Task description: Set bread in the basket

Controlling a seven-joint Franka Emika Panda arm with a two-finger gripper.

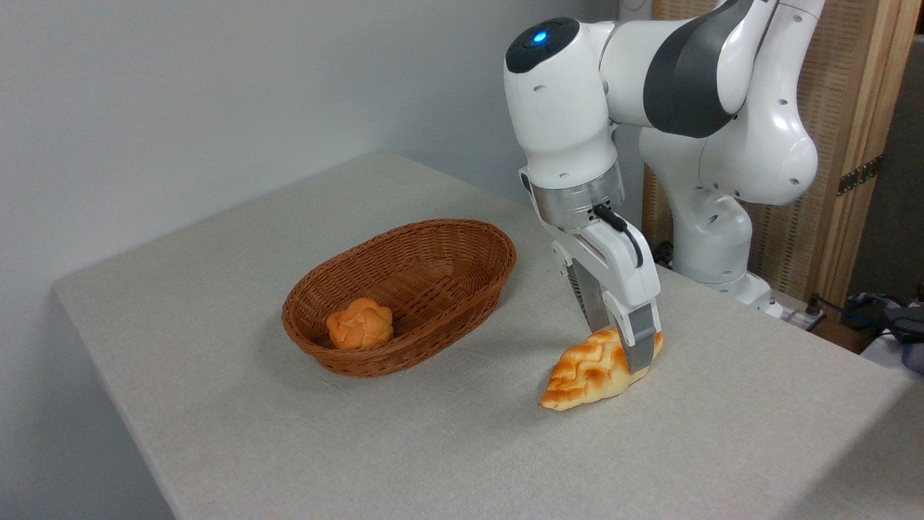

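Note:
The bread [588, 372], a braided golden-brown loaf with pointed ends, lies on the table to the right of the basket. My gripper [619, 345] comes down from above onto the loaf's right half, one finger on each long side. The near finger [639, 347] stands at the loaf's front side and the far finger [593, 307] stands behind it. The gripper is open around the loaf, which still rests on the cloth. The oval brown wicker basket [462, 238] stands left of the loaf, a short gap away.
A small round orange knotted roll [359, 325] sits in the basket's near-left end. The white arm and its base [711, 238] rise behind the loaf at the right. The table's right edge [852, 354] runs close behind, with cables beyond it.

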